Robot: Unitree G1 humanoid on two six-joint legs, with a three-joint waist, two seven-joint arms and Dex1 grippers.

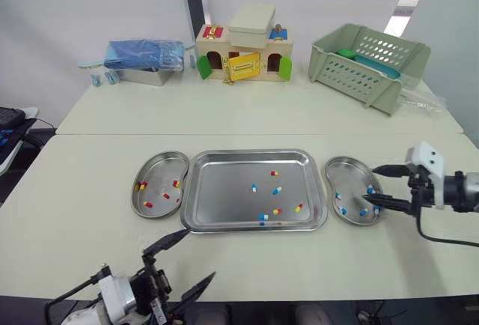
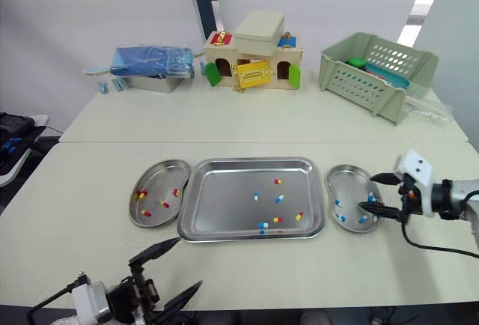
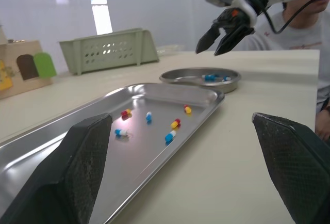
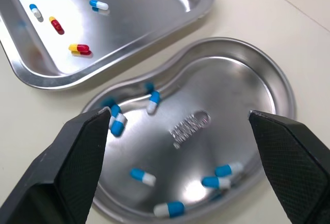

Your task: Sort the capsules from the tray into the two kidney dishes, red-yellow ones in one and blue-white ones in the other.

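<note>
From the head camera, a long cream table (image 1: 224, 115) ran from near to far under a plain white wall (image 1: 90, 3), with a seam crossing it from left to right just beyond the metalware. A shallow steel tray (image 1: 224, 198) sat at the near middle with a thin scatter of capsules (image 1: 276, 189) of both colours on its right half. Touching its left edge, the left kidney dish (image 1: 159, 164) held red-yellow capsules (image 1: 142, 186). Just beside its right edge, the right kidney dish (image 1: 352, 183) held blue-white capsules (image 1: 364, 212). The right gripper (image 1: 372, 185) hung over the right dish's right rim, jaws apart and empty. The left gripper (image 1: 200, 254) hovered over bare table near the tray's near left corner, jaws spread and empty. Along the far edge stood a metal box (image 1: 146, 76) with a blue bag on the left, a wooden toy house (image 1: 243, 52) in the middle and a pale green perforated basket (image 1: 370, 63) on the right. In the left wrist view, that gripper's jaws stood wide apart, low over the table beside the tray, with the right gripper raised above the far dish and a person (image 3: 299, 28) in a pale top beyond the table. In the right wrist view, that gripper's jaws stood apart above the right dish and its several blue-white capsules, with the tray's corner beside it.
</note>
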